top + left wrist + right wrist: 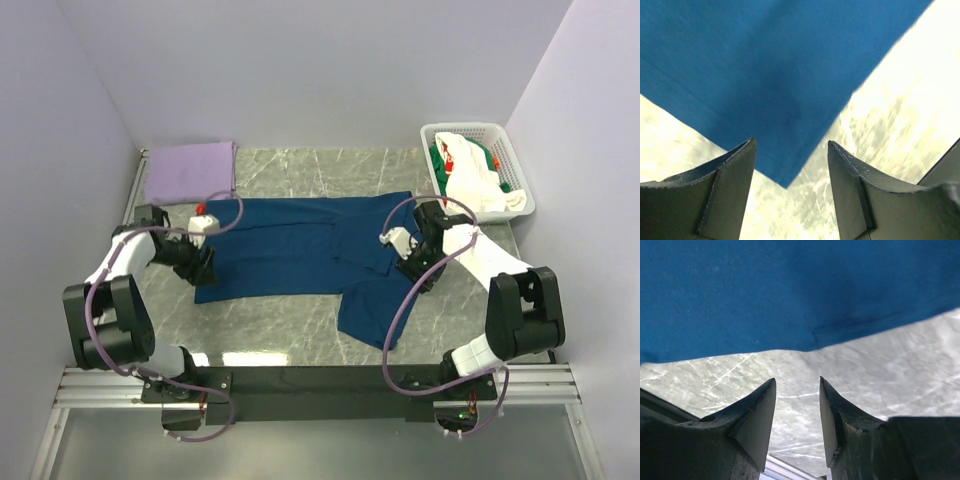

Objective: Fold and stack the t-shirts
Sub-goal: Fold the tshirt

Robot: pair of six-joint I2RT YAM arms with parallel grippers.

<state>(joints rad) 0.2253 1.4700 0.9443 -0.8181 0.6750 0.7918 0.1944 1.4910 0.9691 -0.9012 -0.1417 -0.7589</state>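
Shirt: dark navy-blue cloth t-shirt [300,250] lies spread across mid-table, with one flap hanging toward the near edge on the right.
Handling: probably light, limp and not fragile. It should drape, and likely slides on the slick top.
Grip: pinch corners or the hem, a single layer, low against the table.
Left gripper [791,142]: jaws apart and empty, straddling the shirt's near-left corner.
Right gripper [797,379]: jaws apart and empty, over bare stone just past the shirt's right end.
Stack: pale lavender folded t-shirt [190,172] sits at the far-left corner.
Queue: white and green t-shirts [470,175] are heaped in the white plastic lattice basket [510,150], far right.
Surface: grey marble-pattern tabletop [290,320], glossy with glare.
Room: plain pale walls [320,70] close on three sides.
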